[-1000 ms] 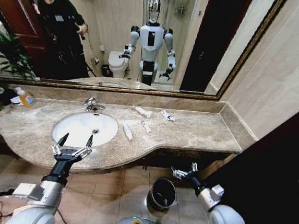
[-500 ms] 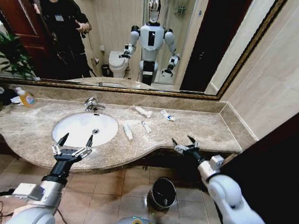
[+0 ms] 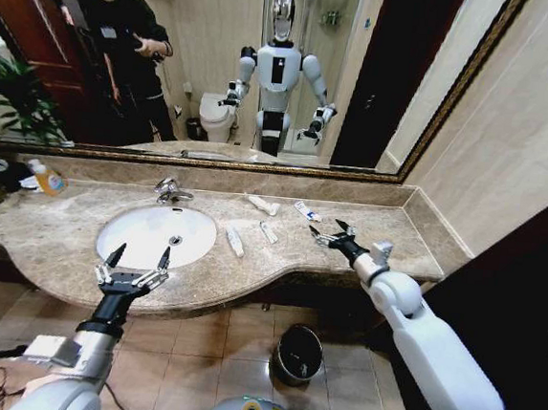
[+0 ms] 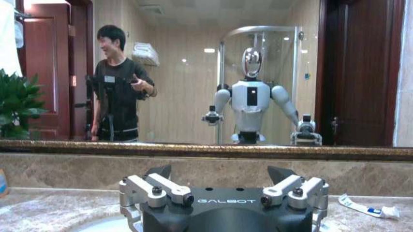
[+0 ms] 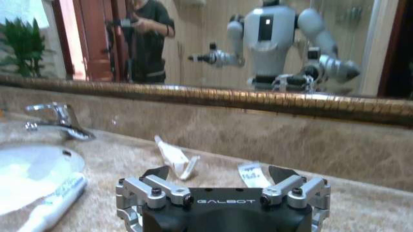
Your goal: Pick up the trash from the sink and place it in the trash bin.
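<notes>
Head view: right tool [image 3: 327,233] at centre right, spread wide and empty above the marble worktop [image 3: 376,241], likely lined up for the white-and-blue tube [image 3: 305,211] just beyond; white tubes [image 3: 235,241] lying beside the sink [image 3: 156,234]; left tool [image 3: 135,263] lower left, wide, idle at the basin's front rim; trash bin [image 3: 297,354] on the tiled floor, bottom centre. Left wrist view: mirror, marble backsplash, sachet [image 4: 364,208] at lower right. Right wrist view: faucet [image 5: 58,120] at left, crumpled white tube [image 5: 173,157] mid-frame.

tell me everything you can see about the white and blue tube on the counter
The white and blue tube is small and flat, white with blue marking at one end, plastic-looking. It lies flat on the marble counter, well to the right of the basin near the backsplash. Nothing touches it; the right tool hovers open close by.
</notes>
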